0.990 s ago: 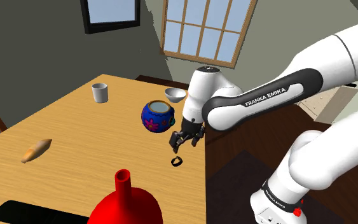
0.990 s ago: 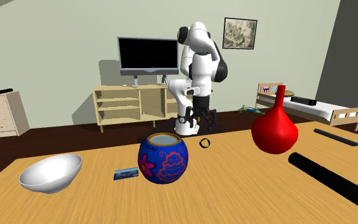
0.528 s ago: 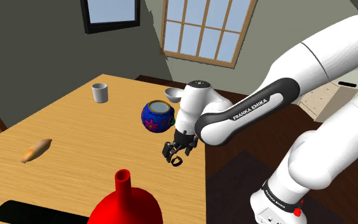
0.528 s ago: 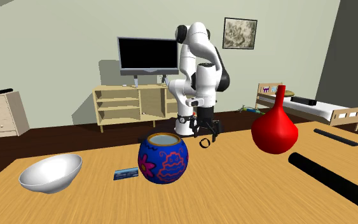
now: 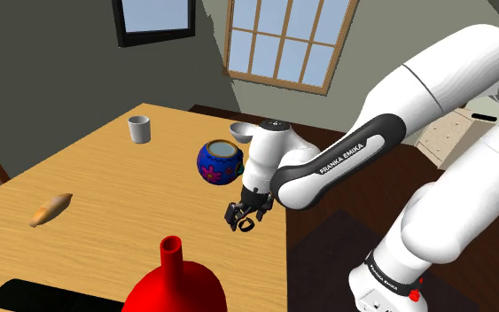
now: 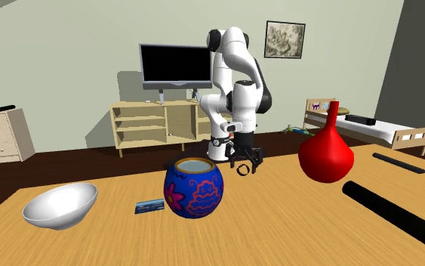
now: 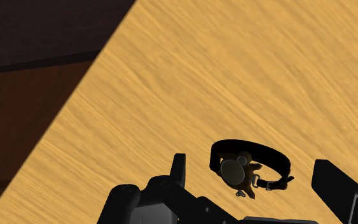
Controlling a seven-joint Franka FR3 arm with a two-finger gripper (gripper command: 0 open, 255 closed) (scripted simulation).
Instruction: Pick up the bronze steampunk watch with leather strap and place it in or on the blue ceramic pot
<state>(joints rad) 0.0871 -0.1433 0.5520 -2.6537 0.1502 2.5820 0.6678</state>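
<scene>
My black claw [image 5: 244, 215] hangs released astride the round bronze dark-strapped watch [image 7: 237, 170] by the edge of the wooden table [image 7: 234, 76]. My forearm [image 5: 340, 155] reads FRANKA EMIKA.

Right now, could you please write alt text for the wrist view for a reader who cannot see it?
A dark-strapped watch with a bronze face lies on the wooden table, between the black fingers of the open hand, untouched by them.

End effector [image 6: 247, 163] low over watch [image 6: 242, 170], perhaps touching.
</scene>
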